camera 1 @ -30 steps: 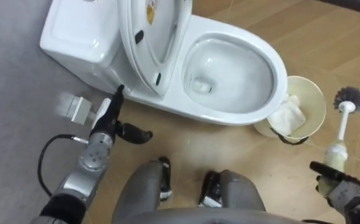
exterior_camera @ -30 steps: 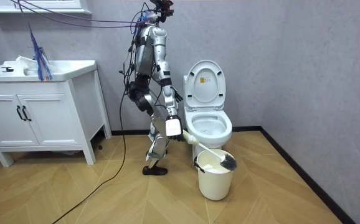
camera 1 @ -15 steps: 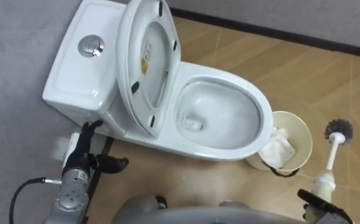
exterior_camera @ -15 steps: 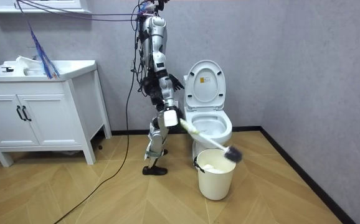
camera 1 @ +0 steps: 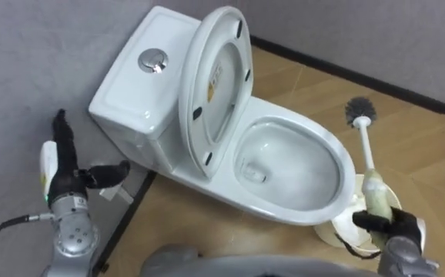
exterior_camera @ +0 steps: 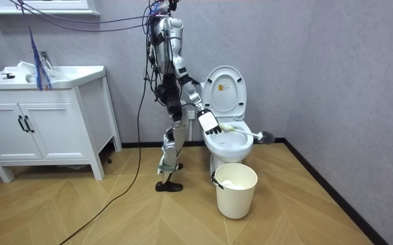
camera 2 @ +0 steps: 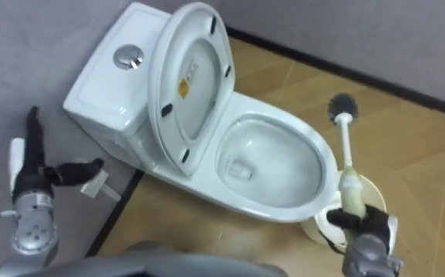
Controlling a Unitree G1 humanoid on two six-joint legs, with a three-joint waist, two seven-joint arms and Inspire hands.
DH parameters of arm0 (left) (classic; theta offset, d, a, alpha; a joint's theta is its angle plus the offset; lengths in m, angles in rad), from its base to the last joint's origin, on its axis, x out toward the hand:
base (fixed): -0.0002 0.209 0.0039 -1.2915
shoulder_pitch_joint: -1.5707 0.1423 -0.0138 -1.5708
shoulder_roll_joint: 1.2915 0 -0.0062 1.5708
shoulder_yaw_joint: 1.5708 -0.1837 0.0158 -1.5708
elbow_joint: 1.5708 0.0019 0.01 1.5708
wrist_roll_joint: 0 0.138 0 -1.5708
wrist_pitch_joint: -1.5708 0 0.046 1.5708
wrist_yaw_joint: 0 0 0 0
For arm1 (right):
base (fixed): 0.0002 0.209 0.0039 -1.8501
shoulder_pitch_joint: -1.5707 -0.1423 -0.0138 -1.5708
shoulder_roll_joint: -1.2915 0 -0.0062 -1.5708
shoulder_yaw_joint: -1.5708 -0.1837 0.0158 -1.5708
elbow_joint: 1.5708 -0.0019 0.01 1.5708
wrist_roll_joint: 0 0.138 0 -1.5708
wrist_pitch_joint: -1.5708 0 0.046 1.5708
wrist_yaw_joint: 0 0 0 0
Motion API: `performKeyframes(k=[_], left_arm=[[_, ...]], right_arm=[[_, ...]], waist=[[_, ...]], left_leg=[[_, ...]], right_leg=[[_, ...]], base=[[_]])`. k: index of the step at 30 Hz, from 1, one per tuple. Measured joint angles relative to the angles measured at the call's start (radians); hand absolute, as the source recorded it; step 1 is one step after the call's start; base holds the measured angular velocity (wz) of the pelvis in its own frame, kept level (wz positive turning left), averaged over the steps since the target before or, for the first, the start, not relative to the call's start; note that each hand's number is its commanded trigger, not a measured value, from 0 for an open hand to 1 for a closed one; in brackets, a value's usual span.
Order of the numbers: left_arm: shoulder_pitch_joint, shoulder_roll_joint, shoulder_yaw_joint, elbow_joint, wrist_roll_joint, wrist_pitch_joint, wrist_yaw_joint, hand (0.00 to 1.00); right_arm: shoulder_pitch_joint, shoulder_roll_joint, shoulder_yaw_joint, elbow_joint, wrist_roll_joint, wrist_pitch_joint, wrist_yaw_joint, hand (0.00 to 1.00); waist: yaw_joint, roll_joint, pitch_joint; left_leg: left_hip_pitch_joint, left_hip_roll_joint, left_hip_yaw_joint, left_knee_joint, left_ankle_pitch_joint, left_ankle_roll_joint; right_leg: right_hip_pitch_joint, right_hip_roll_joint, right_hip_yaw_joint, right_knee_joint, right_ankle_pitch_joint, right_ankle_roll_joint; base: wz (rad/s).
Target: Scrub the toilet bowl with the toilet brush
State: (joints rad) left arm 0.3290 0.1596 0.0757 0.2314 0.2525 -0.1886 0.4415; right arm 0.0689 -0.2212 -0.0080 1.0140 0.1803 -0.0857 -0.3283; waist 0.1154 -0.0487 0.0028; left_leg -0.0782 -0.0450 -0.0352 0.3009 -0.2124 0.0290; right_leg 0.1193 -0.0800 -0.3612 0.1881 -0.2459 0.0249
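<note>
The white toilet has its seat and lid raised, and the bowl lies open. My right hand is shut on the pale grip of the toilet brush at the lower right. The brush points away from me past the bowl's front rim, and its dark bristle head hangs over the floor outside the bowl. In the room view the brush lies nearly level at rim height. My left hand is open by the wall, left of the cistern, holding nothing.
A cream bin with a white bag stands on the wood floor in front of the toilet, under my right hand. A grey wall runs behind the cistern. A white vanity cabinet stands at the room view's left.
My right hand has lifted the brush from over the bin up to the bowl's front rim, now nearly level. I have straightened up, and the eye views have shifted with that.
</note>
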Motion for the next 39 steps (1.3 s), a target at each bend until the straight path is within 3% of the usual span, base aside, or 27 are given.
performKeyframes(k=[6, 18, 23, 32, 39], left_arm=[[0.003, -0.006, 0.001, -0.053, 0.09, -0.026, 0.074, 0.0], [0.003, -0.007, -0.005, -0.086, 0.21, -0.066, 0.124, 0.0], [-0.008, 0.018, -0.064, -0.093, 0.222, -0.064, 0.111, 0.0], [-0.037, 0.019, -0.135, -0.087, 0.314, -0.057, 0.091, 0.0], [-0.124, 0.034, -0.179, 0.007, 0.36, -0.031, 0.07, 0.0]], right_arm=[[0.004, 0.035, 0.027, -0.044, -0.192, -0.068, 0.0, 1.0], [0.033, 0.033, 0.056, -0.036, -0.365, -0.068, 0.067, 1.0], [0.029, 0.029, 0.079, 0.017, -0.376, -0.067, 0.112, 1.0], [0.041, 0.025, 0.085, 0.125, -0.386, -0.065, 0.149, 1.0], [0.054, 0.012, 0.085, 0.151, -0.428, -0.044, 0.178, 1.0]], waist=[[0.008, -0.002, -0.001], [-0.002, 0.003, -0.0003], [-0.008, 0.005, -0.0014], [-0.064, 0.012, -0.0009], [-0.108, 0.025, -0.0013]], left_leg=[[0.005, -0.006, -0.024, 0.003, 0.0, 0.0], [0.004, -0.004, -0.03, -0.003, 0.001, 0.0], [-0.005, -0.005, -0.033, 0.003, 0.001, 0.001], [-0.01, 0.0, -0.006, -0.008, 0.002, 0.002], [-0.006, 0.002, 0.023, -0.031, 0.011, 0.005]], right_leg=[[0.017, 0.0, -0.018, -0.004, 0.001, 0.001], [0.017, -0.002, -0.029, -0.004, 0.001, 0.001], [0.011, -0.003, -0.028, -0.004, 0.001, 0.001], [-0.007, -0.003, 0.006, -0.002, 0.001, 0.001], [-0.031, -0.006, 0.048, -0.002, 0.002, 0.003]], base=[[0.1], [0.02], [0.02], [-0.09], [-0.14]])
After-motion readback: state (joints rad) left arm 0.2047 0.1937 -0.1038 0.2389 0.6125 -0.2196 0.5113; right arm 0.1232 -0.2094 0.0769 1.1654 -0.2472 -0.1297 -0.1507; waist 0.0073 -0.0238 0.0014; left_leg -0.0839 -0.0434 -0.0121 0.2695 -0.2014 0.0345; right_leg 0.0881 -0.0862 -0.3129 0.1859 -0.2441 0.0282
